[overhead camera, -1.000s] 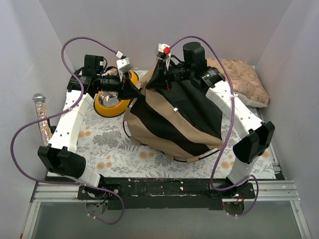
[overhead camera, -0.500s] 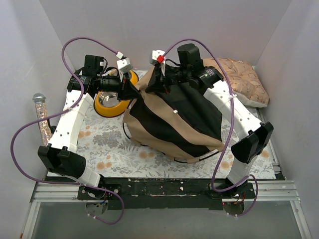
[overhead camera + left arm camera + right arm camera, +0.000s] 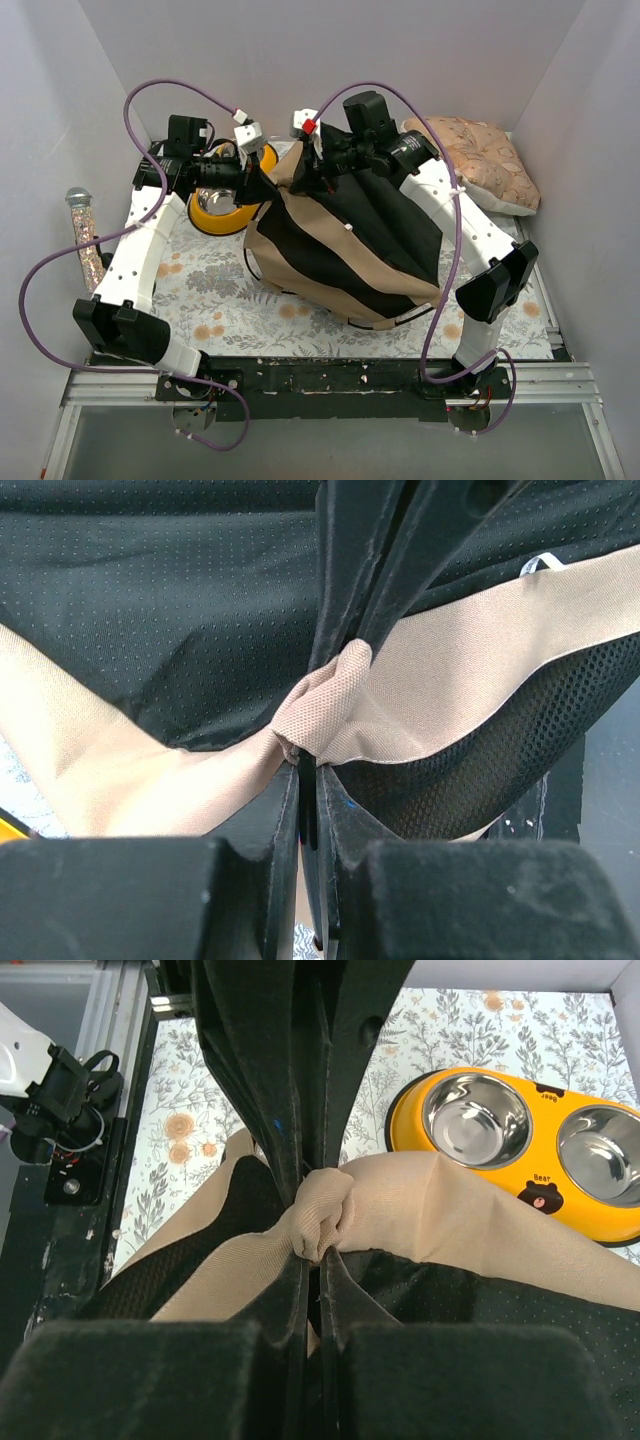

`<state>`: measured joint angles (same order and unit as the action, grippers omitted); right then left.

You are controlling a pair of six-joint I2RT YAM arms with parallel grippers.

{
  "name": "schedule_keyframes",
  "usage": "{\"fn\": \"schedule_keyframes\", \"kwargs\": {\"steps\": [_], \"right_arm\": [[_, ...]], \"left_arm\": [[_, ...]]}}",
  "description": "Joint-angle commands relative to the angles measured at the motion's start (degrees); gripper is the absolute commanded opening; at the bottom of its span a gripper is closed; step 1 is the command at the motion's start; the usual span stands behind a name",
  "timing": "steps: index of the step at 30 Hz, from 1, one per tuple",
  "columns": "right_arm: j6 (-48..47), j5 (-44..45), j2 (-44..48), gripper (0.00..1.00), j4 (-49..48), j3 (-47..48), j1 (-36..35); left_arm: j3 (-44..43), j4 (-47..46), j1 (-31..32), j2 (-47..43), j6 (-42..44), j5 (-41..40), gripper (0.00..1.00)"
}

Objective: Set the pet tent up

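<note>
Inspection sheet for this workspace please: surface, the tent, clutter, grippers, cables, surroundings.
Surface: floral-print mat, partly under the tent.
Job's things: pet tent, tan and black, slumped in folds, held up at its far edge, not yet set up.
Clutter: yellow double bowl at far left; cushion at far right; glitter tube beside the mat's left edge.
Grippers: left gripper shut on bunched tan tent fabric; right gripper the same.
Cables: purple cables looping along both arms.
Surroundings: plain walls; metal rail at near edge.
</note>
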<state>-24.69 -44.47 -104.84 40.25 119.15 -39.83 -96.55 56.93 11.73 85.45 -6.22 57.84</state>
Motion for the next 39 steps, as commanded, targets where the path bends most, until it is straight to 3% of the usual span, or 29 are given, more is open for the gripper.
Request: {"fn": "schedule_keyframes", "kwargs": {"steps": [1,4,9,14,18,25,27,30,31,38,39], "right_arm": [[-2.12,1.4,-1.95,0.01,6.6,0.29,-1.04],[-0.11,1.66,-1.25,0.01,4.15,0.38,-0.07],[4.02,1.58,0.59,0.01,-0.6,-0.59,2.21],[6.14,0.17,1.39,0.01,-1.93,-0.68,3.97],[5.27,-1.06,1.65,0.01,-1.05,-0.41,4.24],[3.51,-4.22,2.44,0.01,0.27,-0.94,4.24],[3.07,-4.31,2.53,0.01,0.62,-0.94,4.24],[2.1,-4.49,2.88,0.01,1.5,-1.03,4.24],[1.93,-4.49,3.14,0.01,1.59,-1.12,4.24],[1.31,-4.84,4.64,0.02,0.88,-1.03,4.5],[1.48,-5.19,4.99,0.12,0.62,-1.2,4.5]], "left_arm": [[3.47,-0.41,1.19,-3.97,0.77,-0.36,0.0],[6.19,-4.44,1.19,-6.86,-0.72,-2.37,0.0],[11.82,-11.83,1.11,-13.46,-3.01,-5.98,0.28],[12.44,-10.26,0.93,-15.31,-1.34,-7.13,0.32],[12.35,-10.6,1.02,-16.01,-3.53,-7.66,0.3],[15.6,-21.67,1.02,-17.25,-13.73,-4.33,0.24],[15.87,-22.91,1.02,-16.72,-15.57,-2.48,0.21],[15.78,-25.02,1.02,-16.28,-18.3,-0.81,0.09],[15.96,-25.2,1.02,-16.28,-18.56,-0.19,0.01],[15.44,-17.48,1.02,-14.18,-14.35,1.66,0.0],[14.73,-15.55,0.93,-13.21,-13.57,1.31,0.0]]}}
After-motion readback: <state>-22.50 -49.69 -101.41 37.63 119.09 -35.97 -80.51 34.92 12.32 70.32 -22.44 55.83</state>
